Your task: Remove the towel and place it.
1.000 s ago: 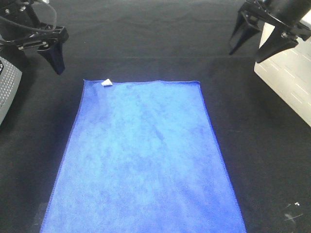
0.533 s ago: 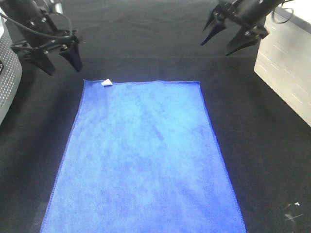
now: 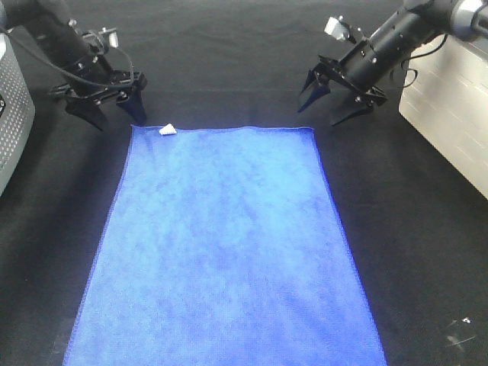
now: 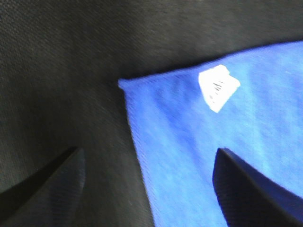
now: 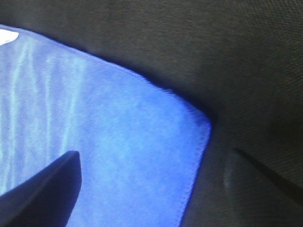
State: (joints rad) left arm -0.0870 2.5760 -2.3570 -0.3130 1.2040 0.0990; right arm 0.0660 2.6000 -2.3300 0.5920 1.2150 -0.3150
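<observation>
The towel (image 3: 225,244) lies flat on the black cloth, bright blue, with a small white tag (image 3: 167,130) at its far left corner. My left gripper (image 3: 120,120) hovers open just beyond that corner, one finger on each side of it. In the left wrist view the towel (image 4: 213,156) corner and tag (image 4: 218,87) sit ahead of the open gripper (image 4: 149,153). My right gripper (image 3: 319,116) is open at the far right corner. In the right wrist view the gripper (image 5: 155,152) straddles that corner of the towel (image 5: 94,132). Neither gripper holds anything.
A grey perforated machine (image 3: 11,114) stands at the left edge and a white box (image 3: 446,114) at the right edge. The black table cloth (image 3: 412,244) covers the whole surface around the towel. A few white specks (image 3: 457,335) lie at the near right.
Both arms have swung inward and down to the towel's two far corners. The towel has not moved.
</observation>
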